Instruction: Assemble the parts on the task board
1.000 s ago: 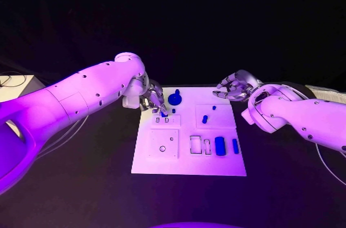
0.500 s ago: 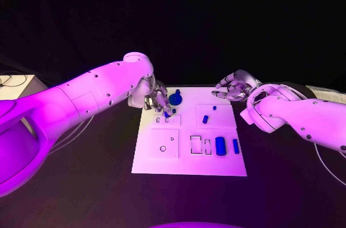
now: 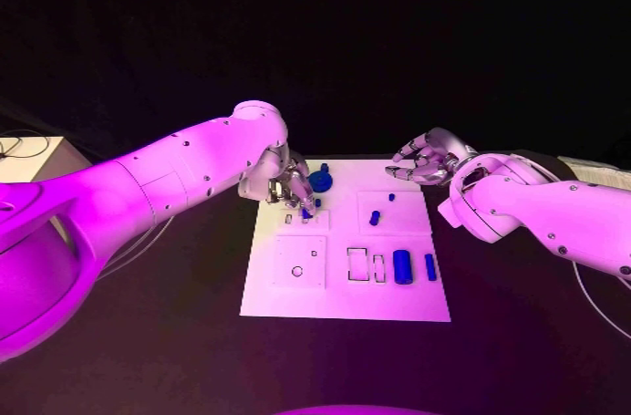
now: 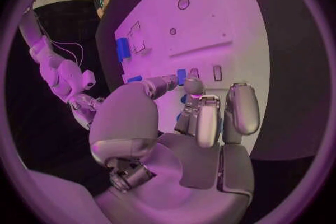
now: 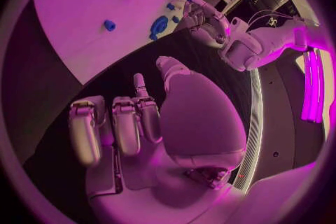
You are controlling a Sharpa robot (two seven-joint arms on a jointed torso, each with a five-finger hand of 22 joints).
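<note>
The task board [image 3: 345,287] is a white rectangular plate lying flat in the middle of the black table [image 3: 158,342], its long side running away from the robot. Outlined recesses mark its face: a square with a small round hole on the near left, narrow upright slots in the near middle, and squares farther back. Blue parts sit on it: a thick cylinder [image 3: 401,265] and a thin bar [image 3: 430,266] side by side near the right edge, a short peg [image 3: 374,217] in the right far square, a tiny stud [image 3: 390,196] beyond it, and a round knobbed piece [image 3: 320,180] near the far left corner. The left hand [image 3: 285,191] hangs over the board's far left part, fingers pointing down with their tips at a small blue part [image 3: 306,213] by the left far recess; whether it actually grips this piece I cannot tell, though the left wrist view shows blue between the curled fingers [image 4: 203,117]. The right hand [image 3: 421,164] hovers off the board's far right corner, fingers loosely curled and apart, holding nothing. The board's near left part and the table on both long sides lie open.
</note>
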